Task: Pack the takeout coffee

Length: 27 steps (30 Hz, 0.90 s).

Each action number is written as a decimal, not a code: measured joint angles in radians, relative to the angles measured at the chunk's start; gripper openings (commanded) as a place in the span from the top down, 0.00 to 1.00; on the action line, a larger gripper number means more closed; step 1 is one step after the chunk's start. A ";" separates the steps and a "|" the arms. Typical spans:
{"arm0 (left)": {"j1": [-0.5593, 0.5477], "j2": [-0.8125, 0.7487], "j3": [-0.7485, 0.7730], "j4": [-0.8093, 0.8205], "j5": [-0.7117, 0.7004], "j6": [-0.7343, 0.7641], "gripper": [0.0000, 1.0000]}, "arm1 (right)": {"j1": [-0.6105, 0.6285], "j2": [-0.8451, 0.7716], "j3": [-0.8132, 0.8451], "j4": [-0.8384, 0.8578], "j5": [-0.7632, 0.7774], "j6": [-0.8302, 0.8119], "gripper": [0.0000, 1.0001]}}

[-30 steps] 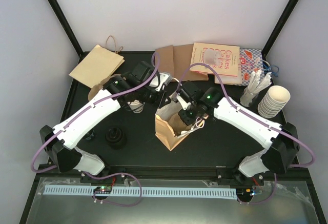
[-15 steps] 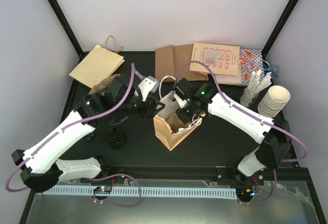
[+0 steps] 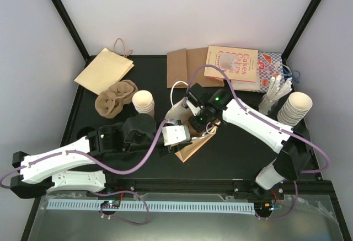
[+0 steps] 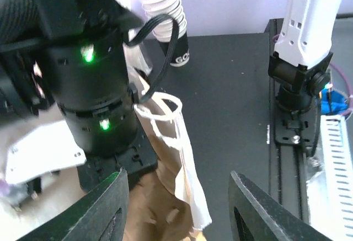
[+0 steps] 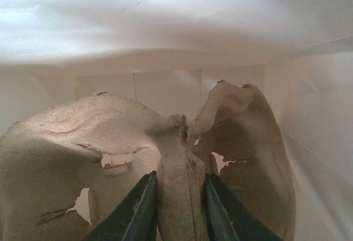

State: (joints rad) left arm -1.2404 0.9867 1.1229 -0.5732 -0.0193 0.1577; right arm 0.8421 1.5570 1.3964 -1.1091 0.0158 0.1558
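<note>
The tan paper bag (image 3: 192, 148) stands open in the middle of the table. My right gripper (image 3: 200, 124) reaches down into it. In the right wrist view the gripper (image 5: 179, 197) is shut on the middle ridge of a brown pulp cup tray (image 5: 83, 142), with the bag's pale walls around it. My left gripper (image 3: 186, 140) is open at the bag's near left side. In the left wrist view its fingers (image 4: 105, 208) straddle the bag's edge (image 4: 160, 208) and the white handle (image 4: 179, 153) without touching them. The takeout coffee cup with its black lid is not in view.
More pulp trays (image 3: 116, 98) and a stack of lidless white cups (image 3: 144, 103) sit at the back left. A flat bag (image 3: 103, 70) lies behind them. Flat bags and printed cartons (image 3: 234, 64) lie at the back. Another cup stack (image 3: 295, 108) and white cutlery (image 3: 274, 95) stand at the right.
My left arm swung from the back left round to the near side, and its gripper is now at the bag's near left edge. The right gripper stayed inside the bag.
</note>
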 measured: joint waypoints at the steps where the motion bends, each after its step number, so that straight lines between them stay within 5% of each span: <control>1: -0.006 0.002 0.000 0.011 -0.005 0.050 0.51 | 0.000 0.000 0.000 0.000 0.000 0.000 0.76; 10: -0.019 0.116 0.075 0.033 -0.049 0.385 0.73 | 0.000 0.000 0.000 -0.002 0.000 0.000 0.75; 27: -0.038 0.272 0.122 0.021 -0.209 0.735 0.64 | 0.000 0.000 0.000 -0.002 -0.001 -0.001 0.76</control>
State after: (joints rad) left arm -1.2785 1.2587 1.2449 -0.5526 -0.2279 0.8928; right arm 0.8421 1.5570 1.3968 -1.1114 0.0151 0.1547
